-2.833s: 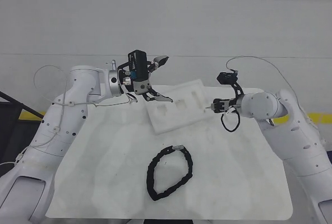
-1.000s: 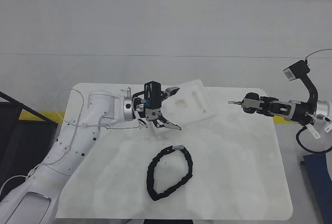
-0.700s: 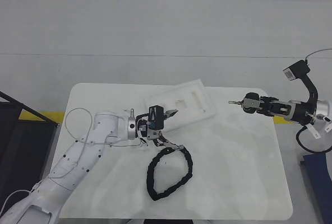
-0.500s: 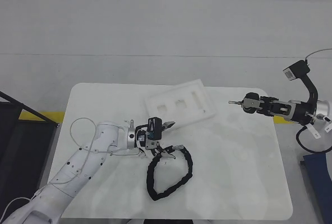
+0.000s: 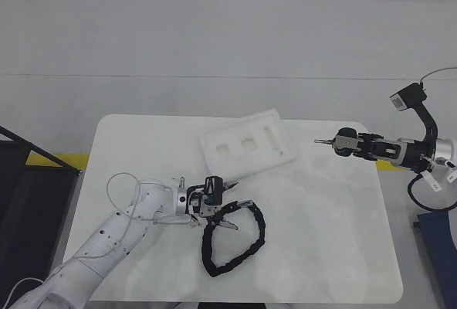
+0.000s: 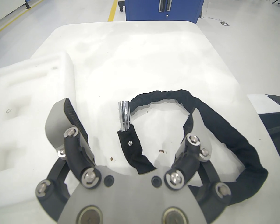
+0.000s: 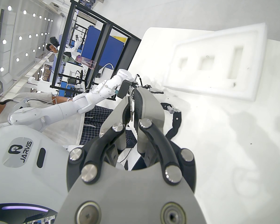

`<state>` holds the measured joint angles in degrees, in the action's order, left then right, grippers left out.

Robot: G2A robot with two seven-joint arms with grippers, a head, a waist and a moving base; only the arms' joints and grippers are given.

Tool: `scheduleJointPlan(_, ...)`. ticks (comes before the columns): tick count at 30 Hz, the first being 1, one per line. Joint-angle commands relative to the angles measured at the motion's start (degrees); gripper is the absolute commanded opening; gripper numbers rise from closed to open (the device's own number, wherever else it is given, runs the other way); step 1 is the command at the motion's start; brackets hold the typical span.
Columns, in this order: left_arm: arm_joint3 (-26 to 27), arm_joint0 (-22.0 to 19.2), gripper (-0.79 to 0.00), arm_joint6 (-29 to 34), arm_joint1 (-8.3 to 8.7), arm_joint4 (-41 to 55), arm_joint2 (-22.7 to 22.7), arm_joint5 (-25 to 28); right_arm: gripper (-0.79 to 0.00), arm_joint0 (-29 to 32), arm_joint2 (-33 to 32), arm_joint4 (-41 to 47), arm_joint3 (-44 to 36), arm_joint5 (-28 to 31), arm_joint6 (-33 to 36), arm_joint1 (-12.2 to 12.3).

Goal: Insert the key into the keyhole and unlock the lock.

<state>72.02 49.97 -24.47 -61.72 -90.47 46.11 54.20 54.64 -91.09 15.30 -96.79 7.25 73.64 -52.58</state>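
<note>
The lock is a black fabric-sleeved chain loop lying on the white table, with a silver cylinder end. My left gripper is open low over that end. In the left wrist view the cylinder stands between the spread fingers of the left gripper, apart from both. My right gripper hovers at the table's far right edge, shut on the key, whose thin blade points toward the table's middle. The right wrist view shows the right gripper pinched on the key.
A white foam tray with several recesses lies at the back of the table, just beyond the left gripper. Bare tabletop stretches between the lock and the right gripper.
My left arm came down from above the foam tray to the lock, and its open fingers now straddle the silver cylinder end. The right arm swung out to the right earlier and has since stayed still.
</note>
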Motion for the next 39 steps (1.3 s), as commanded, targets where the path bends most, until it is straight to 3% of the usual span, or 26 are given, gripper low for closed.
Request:
scheduleJointPlan(1, -1.38, -0.74, 0.000, 0.65, -0.37, 0.10, -0.80, 0.53, -0.785, 0.00, 0.00, 0.00, 0.00, 0.00, 0.00, 0.00)
scheduleJointPlan(20, -1.37, -0.59, 0.000, 1.88, -0.68, 0.80, -1.04, -1.01, -0.785, 0.00, 0.00, 0.00, 0.00, 0.00, 0.00, 0.00)
scheduleJointPlan(37, -2.91, -1.48, 0.000, 6.60, -2.64, 2.70, -3.59, -3.62, -0.785, 0.00, 0.00, 0.00, 0.00, 0.00, 0.00, 0.00)
scheduleJointPlan(39, -2.83, -1.24, -0.086, 6.57, -2.53, 2.49, -3.31, -3.60, -0.785, 0.00, 0.00, 0.00, 0.00, 0.00, 0.00, 0.00)
